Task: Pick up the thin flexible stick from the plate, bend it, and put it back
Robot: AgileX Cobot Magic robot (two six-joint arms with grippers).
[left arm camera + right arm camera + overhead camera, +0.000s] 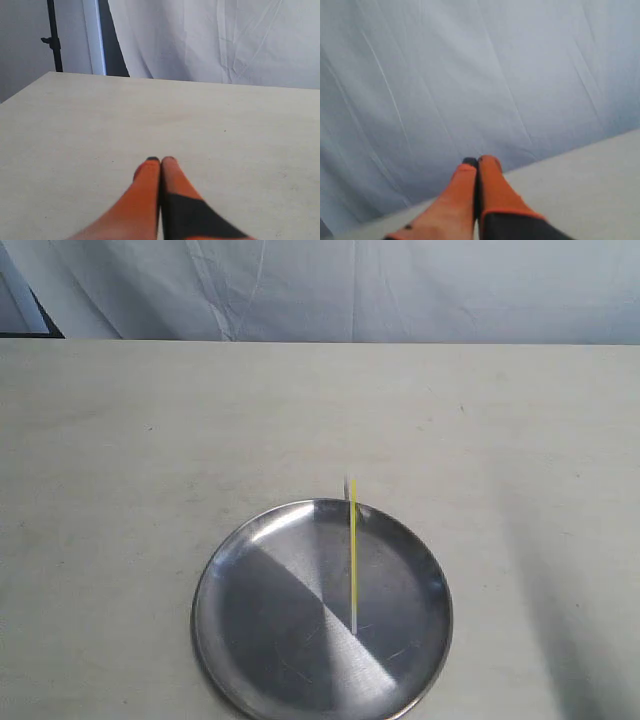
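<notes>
Plate [270, 640] sits on the table [120, 440]. Left gripper [160, 161] and right gripper [476, 161] are both clenched on nothing, with the plate outside their views. Stick [353, 555] lies flat on the plate, far tip over its rim. Risk: the thin rod skids on slick metal and the pinch misses.

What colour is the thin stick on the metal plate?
The stick is bright yellow, pale at its ends; the exterior view shows it best.

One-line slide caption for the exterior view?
Yellow-green stick rests on silver plate, one end overhanging its rim, on pale table.
</notes>
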